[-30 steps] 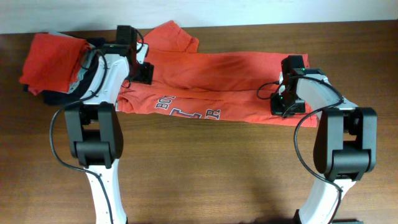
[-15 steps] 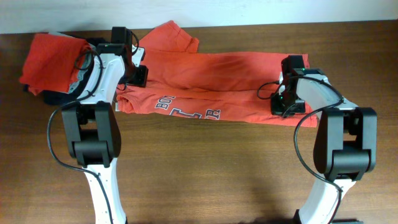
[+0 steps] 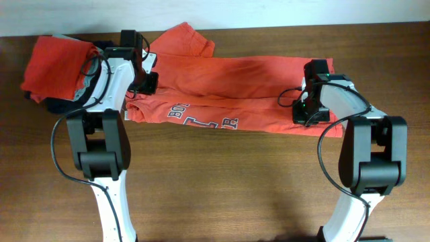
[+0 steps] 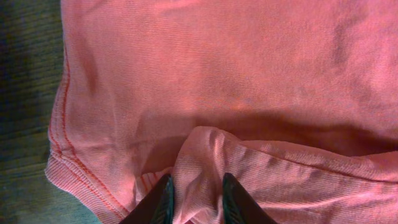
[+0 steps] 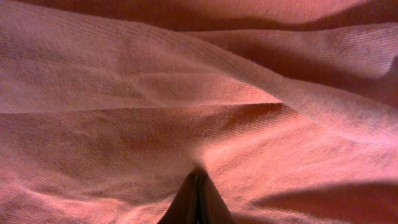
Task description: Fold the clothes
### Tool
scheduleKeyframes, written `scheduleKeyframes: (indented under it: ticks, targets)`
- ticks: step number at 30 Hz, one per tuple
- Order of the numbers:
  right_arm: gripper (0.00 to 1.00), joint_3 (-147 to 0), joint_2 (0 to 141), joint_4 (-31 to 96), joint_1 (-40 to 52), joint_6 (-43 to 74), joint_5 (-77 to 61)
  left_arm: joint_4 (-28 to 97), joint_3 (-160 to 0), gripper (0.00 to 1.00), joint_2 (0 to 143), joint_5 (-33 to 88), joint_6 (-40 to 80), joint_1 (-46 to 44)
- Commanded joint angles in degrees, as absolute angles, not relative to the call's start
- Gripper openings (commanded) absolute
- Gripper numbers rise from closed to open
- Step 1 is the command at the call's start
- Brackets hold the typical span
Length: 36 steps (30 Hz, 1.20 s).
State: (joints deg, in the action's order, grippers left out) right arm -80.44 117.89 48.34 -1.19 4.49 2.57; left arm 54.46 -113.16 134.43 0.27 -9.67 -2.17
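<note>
Overhead, lettered orange T-shirt point(image 3: 228, 74) lies long; wrist views show knit ridges pinched by left gripper point(image 4: 197, 182), right gripper point(image 5: 198, 179).

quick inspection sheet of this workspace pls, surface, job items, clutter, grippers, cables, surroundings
surface: brown wooden table, no spills seen
job's things: lettered T-shirt lies across the middle, folded lengthwise, one sleeve sticking out at the back; folded orange shirt tops the pile at far left
clutter: dark garment under that pile
grippers: left gripper pinches a raised fold near the shirt's ribbed edge; right gripper shut on cloth at the shirt's other end
cables: black cables loop along both arms
surroundings: pale wall behind the table; nothing else seen
</note>
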Motion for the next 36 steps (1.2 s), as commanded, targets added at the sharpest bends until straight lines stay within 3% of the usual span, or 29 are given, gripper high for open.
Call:
scheduleKeyframes:
  ticks: [1,9,16,18,22,25,27,36]
  targets:
    - [0.04,-79.7,119.6,47.8,-1.1,5.0,3.7,53.9,-114.4,0.27,135.0,1.3,-10.4,-1.1]
    - [0.04,-79.7,119.6,47.7,-1.1,5.0,3.7,50.6,-116.9,0.17,135.0,1.3,-9.1,0.1]
    - [0.04,-79.7,119.6,47.7,-1.1,5.0,3.7,48.0,-116.8,0.15,135.0,2.6,-8.7,0.2]
    - [0.04,-79.7,119.6,47.7,-1.1,5.0,3.7,48.8,-116.9,0.23,135.0,2.6,-8.7,0.3]
    - [0.04,-79.7,119.6,47.8,-1.1,5.0,3.7,56.5,-119.4,0.56,135.0,5.9,-12.5,1.0]
    - [0.04,-79.7,119.6,47.7,-1.1,5.0,3.7,64.2,-122.9,0.73,135.0,11.4,-17.8,2.0]
    - [0.04,-79.7,119.6,47.7,-1.1,5.0,3.7,67.1,-123.9,0.76,135.0,15.0,-21.6,2.8]
    - [0.04,-79.7,119.6,47.6,-1.1,5.0,3.7,66.0,-123.6,0.75,138.9,18.3,-26.5,3.4]
